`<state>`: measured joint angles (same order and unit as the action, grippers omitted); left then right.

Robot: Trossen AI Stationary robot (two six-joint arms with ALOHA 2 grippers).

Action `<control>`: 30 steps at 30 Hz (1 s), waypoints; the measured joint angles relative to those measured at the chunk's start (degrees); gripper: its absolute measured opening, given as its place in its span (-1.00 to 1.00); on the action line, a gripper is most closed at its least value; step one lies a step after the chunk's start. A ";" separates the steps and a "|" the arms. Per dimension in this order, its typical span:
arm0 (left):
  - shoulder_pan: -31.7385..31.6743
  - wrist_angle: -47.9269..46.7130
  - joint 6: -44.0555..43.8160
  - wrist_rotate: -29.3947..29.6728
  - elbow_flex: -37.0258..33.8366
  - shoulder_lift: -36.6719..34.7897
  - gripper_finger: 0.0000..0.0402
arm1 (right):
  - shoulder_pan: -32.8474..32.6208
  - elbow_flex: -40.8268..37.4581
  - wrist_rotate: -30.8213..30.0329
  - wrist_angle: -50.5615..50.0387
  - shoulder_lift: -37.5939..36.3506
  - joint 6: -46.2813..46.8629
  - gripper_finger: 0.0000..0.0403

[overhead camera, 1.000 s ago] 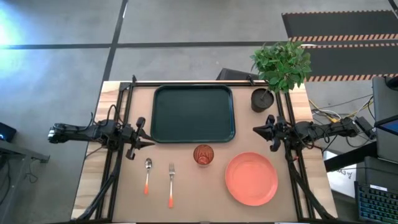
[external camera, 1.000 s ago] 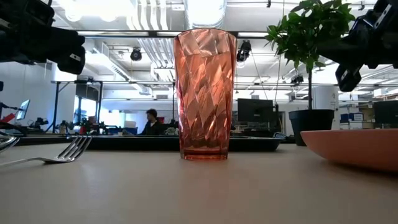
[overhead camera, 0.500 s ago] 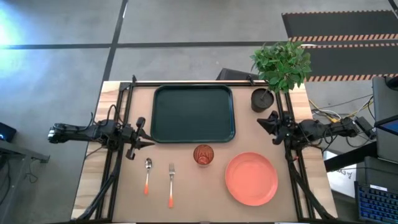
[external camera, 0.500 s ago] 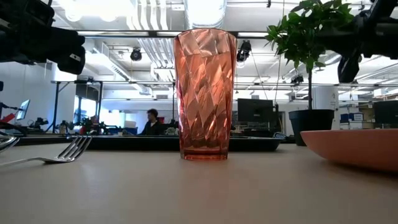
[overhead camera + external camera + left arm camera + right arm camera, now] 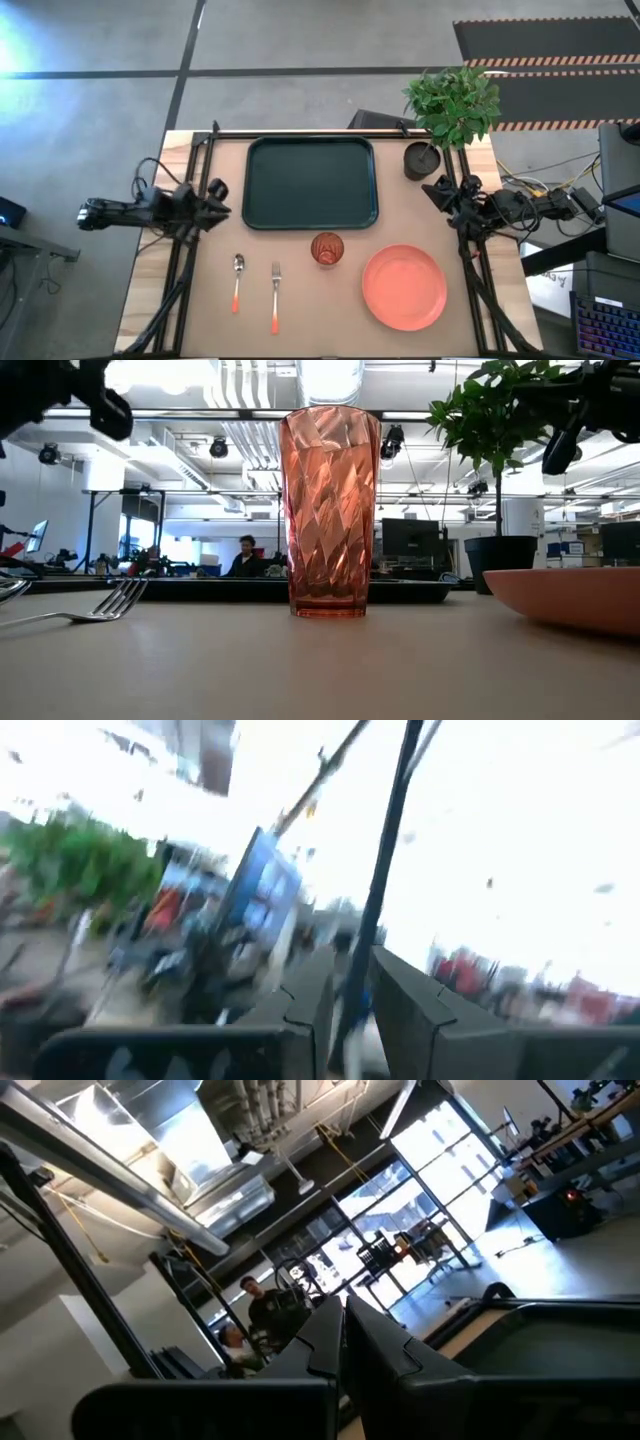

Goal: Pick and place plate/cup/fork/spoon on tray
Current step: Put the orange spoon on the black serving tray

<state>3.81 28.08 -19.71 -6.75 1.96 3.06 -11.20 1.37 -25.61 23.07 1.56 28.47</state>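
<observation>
Both arms now pulled back, left gripper [image 5: 213,197] and right gripper [image 5: 440,190] raised.

Grey concrete floor [image 5: 300,40] with dark seam lines, black-and-orange striped mat [image 5: 545,60] at far right. Light wooden counter [image 5: 300,300]. Open office behind: exposed white ceiling ducts [image 5: 240,385], large glazed windows [image 5: 440,1190], seated person [image 5: 243,557].

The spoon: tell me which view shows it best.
The high view: the whole spoon lies on the table left of the fork, silver bowl and orange handle in full. The low view catches only a sliver at its left edge. Neither wrist view shows it.
</observation>
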 joint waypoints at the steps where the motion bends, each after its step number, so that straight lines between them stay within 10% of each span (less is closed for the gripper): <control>1: 0.00 1.77 -0.75 -0.13 0.00 -0.11 -0.74 | 0.00 0.00 0.00 -0.02 0.00 0.04 -0.96; 14: 0.00 5.47 1.66 5.25 3.50 2.19 -0.74 | -0.01 0.00 0.00 -0.02 0.00 0.03 -0.96; 21: 0.01 -43.54 -1.89 20.16 26.31 13.67 -0.74 | 0.00 0.00 0.00 -0.02 0.00 1.42 -0.96; 30: 0.19 -71.59 -16.06 15.02 47.55 33.99 -0.80 | 0.00 0.00 0.02 0.00 0.00 1.40 -0.96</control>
<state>4.00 -43.51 -35.77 8.27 49.51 37.05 -11.20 1.37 -25.58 23.07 1.56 29.87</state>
